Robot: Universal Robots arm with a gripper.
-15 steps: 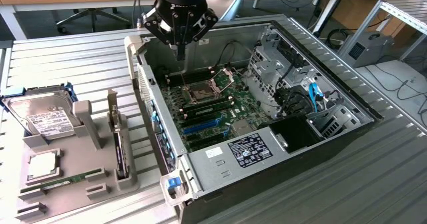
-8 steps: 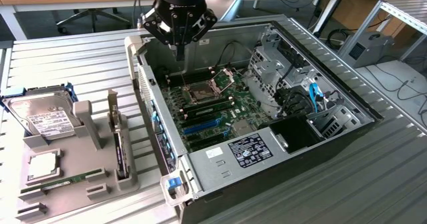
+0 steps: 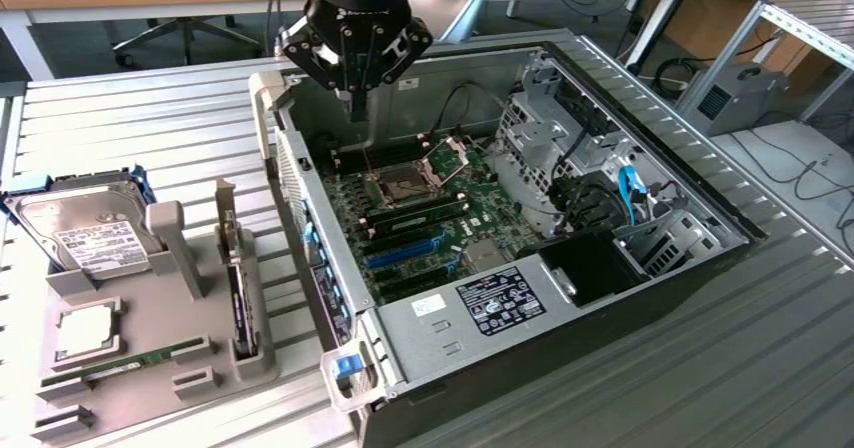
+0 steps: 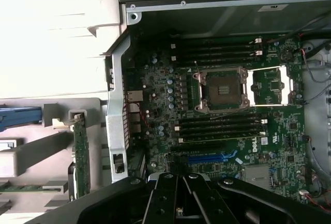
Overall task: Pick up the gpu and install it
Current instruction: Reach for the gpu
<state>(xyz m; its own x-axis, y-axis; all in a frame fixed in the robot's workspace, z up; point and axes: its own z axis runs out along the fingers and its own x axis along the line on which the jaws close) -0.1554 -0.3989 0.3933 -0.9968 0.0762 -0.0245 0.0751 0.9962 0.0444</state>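
The black gripper (image 3: 358, 103) hangs over the open black computer case (image 3: 441, 408). Its fingers are pressed together on nothing, directly above the green motherboard (image 3: 461, 193). The gpu (image 3: 240, 298), a thin green card with a silver end bracket, stands on edge in the grey moulded holder (image 3: 167, 233) on the ribbed metal tabletop (image 3: 134, 118). It is well apart from the fingers, toward the exterior view's left. The pick-up looks not yet begun. Grasping would likely call for the fingers to part and straddle the card's upper edge. The card shows edge-on, so its fan face is hidden. In the wrist view the gripper's linkage covers the board just past the blue slot (image 4: 207, 158) near the fingers.
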